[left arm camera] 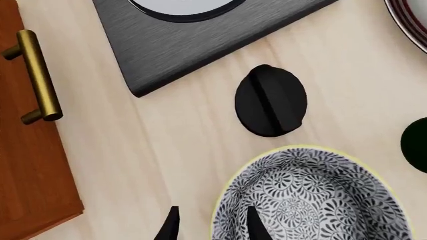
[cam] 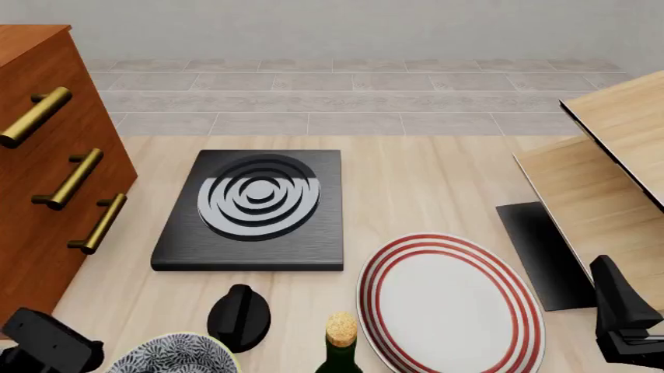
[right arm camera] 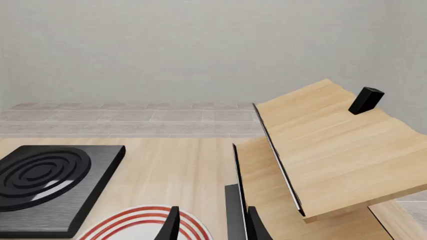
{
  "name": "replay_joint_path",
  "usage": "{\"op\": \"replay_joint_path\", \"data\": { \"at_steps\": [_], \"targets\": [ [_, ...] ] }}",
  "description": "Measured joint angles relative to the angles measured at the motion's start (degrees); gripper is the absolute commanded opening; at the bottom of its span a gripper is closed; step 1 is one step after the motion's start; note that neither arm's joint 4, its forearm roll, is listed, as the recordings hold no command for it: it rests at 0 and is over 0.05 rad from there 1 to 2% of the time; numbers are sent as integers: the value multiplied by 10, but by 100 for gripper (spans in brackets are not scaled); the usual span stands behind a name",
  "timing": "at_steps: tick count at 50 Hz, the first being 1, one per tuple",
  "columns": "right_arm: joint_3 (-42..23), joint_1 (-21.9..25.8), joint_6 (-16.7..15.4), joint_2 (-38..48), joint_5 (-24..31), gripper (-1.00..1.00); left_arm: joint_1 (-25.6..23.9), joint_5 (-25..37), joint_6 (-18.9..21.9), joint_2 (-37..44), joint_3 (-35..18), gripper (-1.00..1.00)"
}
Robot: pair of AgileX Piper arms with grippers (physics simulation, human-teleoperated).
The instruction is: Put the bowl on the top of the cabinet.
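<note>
The bowl (left arm camera: 313,200), white with a dense dark floral pattern and a pale rim, sits on the table at the near left, and its top shows in the front view (cam: 176,353). My left gripper (left arm camera: 213,225) is open and straddles the bowl's rim, one finger inside and one outside. The reddish-brown cabinet (cam: 42,194) with brass bar handles (left arm camera: 33,75) stands just left of the bowl. My right gripper (right arm camera: 213,227) is open and holds nothing, above the near right of the table.
A black knob-shaped object (cam: 239,315) lies just beyond the bowl, and a dark hotplate (cam: 254,210) lies farther back. A red-ringed white plate (cam: 452,303) and a corked bottle (cam: 337,346) are right of the bowl. Light-wood boards (cam: 612,179) stand at the right.
</note>
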Motion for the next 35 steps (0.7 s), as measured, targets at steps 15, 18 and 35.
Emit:
{"op": "replay_joint_path", "data": {
  "at_steps": [15,18,35],
  "targets": [
    [0,0,0,0,0,100,-1,-12,13,5,9,100],
    [0,0,0,0,0,100,-1,-17,16,9,10,100],
    [0,0,0,0,0,100,10,-29,22,6,-4,-100]
  ]
}}
